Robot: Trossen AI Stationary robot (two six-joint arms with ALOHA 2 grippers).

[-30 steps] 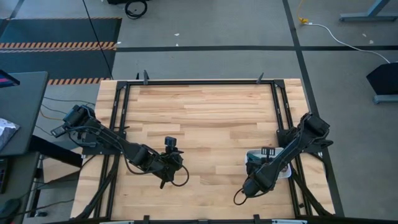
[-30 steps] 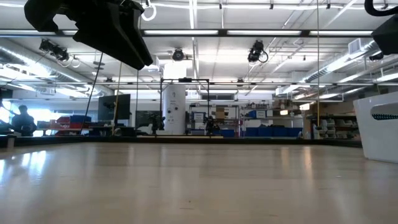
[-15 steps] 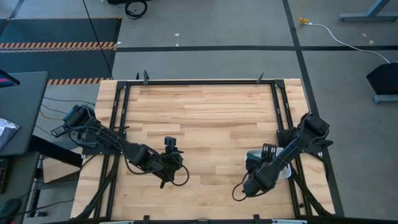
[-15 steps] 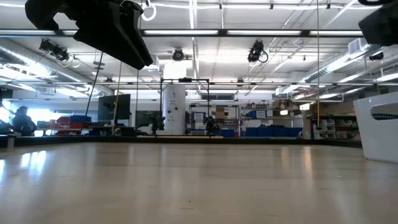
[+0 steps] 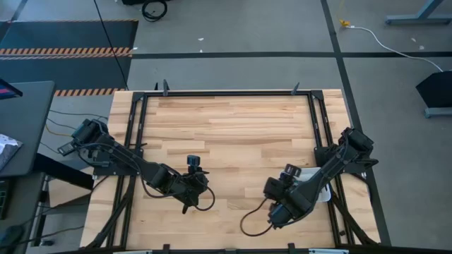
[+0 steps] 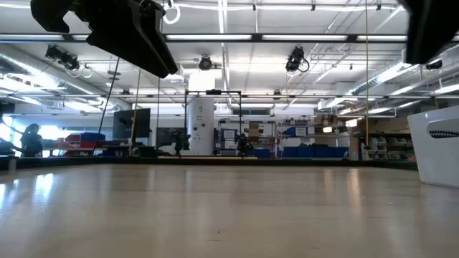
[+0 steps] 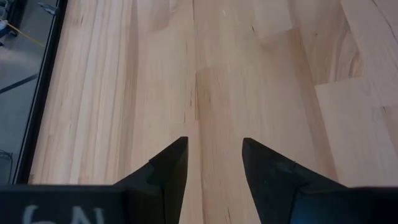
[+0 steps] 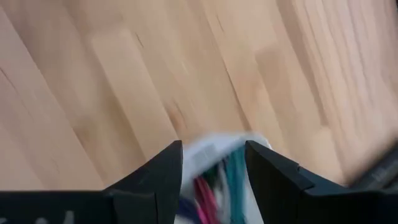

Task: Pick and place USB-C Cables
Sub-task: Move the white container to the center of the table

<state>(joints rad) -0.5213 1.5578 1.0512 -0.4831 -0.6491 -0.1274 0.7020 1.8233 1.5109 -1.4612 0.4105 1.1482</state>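
A bare wooden desk [image 5: 233, 134] inside a black frame is seen from above, with one arm at its left side and the other at its right side. The left gripper [image 7: 213, 163] is parked over the near-left part of the desk, its two dark fingers [image 7: 171, 165] spread apart with only bare wood visible between them; nothing is held. The right gripper [image 8: 212, 171] is located over the near-right part of the desk, just beside a white bin [image 5: 319, 192] that is mostly covered by the right arm in the high view. Its fingers [image 8: 163, 173] are seen parted, with nothing pinched. Between those fingers, in the right wrist view, the bin's white rim is seen blurred, and the USB-C Cables [image 8: 219, 180] are shown inside it as streaks of teal, red-maroon and dark blue; individual bundles cannot be told apart, and the count cannot be given. No cable is seen on the open wood in any view. In the low view, the white bin [image 6: 437, 143] is shown standing at the desk's right side, with dark arm parts hanging at the top corners. A person [image 6: 29, 140] is visible far back in the room, at the left.
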